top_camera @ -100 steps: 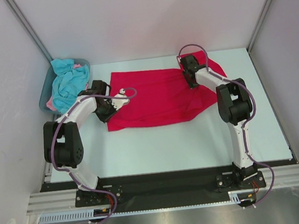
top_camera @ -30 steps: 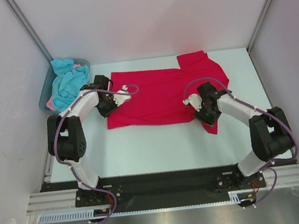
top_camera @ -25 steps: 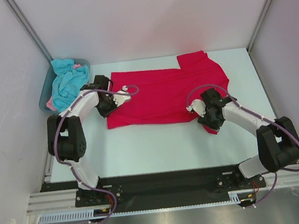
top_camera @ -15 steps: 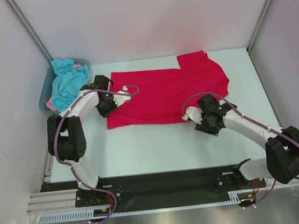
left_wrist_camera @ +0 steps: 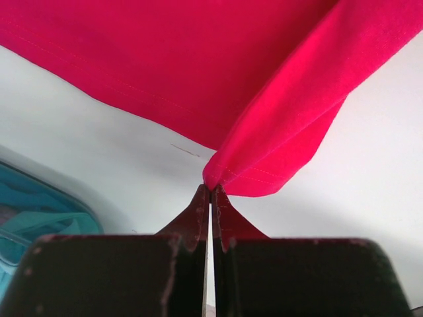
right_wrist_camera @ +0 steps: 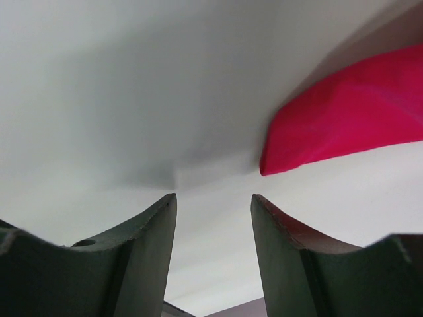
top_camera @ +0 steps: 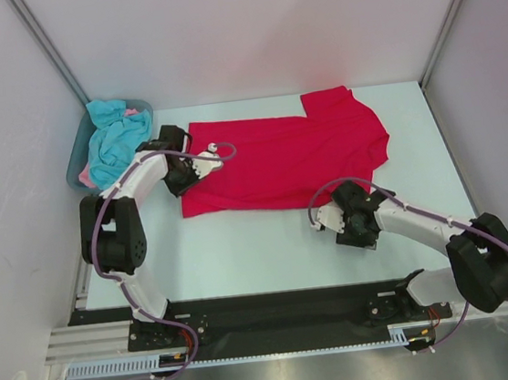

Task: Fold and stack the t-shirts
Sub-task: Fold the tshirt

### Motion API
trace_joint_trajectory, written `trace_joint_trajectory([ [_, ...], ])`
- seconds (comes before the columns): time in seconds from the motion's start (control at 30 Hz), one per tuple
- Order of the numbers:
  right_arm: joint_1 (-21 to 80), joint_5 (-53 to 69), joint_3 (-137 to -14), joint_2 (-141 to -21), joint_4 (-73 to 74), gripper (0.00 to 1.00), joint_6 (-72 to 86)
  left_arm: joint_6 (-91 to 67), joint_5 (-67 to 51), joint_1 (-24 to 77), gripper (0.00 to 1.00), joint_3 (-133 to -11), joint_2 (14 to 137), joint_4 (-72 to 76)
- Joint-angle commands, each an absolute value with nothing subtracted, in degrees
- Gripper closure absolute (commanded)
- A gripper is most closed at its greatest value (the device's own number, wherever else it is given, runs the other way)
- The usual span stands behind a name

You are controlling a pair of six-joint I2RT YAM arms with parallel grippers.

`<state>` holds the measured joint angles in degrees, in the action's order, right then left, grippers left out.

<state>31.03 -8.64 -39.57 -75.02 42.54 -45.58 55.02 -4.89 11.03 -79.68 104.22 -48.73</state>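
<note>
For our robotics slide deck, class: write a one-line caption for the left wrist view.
Left fingers, shut, pinch a fold of the red t-shirt over the white table.

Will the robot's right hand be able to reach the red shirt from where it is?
Probably yes. The right gripper is open and empty, over bare table just off the near edge of the red t-shirt. Nothing lies between them, so a small move toward the cloth should get it there.
</note>
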Motion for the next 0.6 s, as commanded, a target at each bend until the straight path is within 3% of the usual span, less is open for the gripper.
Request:
trace_joint_trajectory([
  [0.0, 31.8, -11.0, -38.1, -75.9, 38.2, 0.46, -47.1, 56.4, -6.1, 11.5, 1.0, -82.4, 103.3, -49.0],
  [0.57, 31.9, -16.4, -34.9, -82.4, 21.4, 0.49, -51.7, 55.3, -6.1, 12.5, 1.0, -81.7, 102.1, -49.1],
])
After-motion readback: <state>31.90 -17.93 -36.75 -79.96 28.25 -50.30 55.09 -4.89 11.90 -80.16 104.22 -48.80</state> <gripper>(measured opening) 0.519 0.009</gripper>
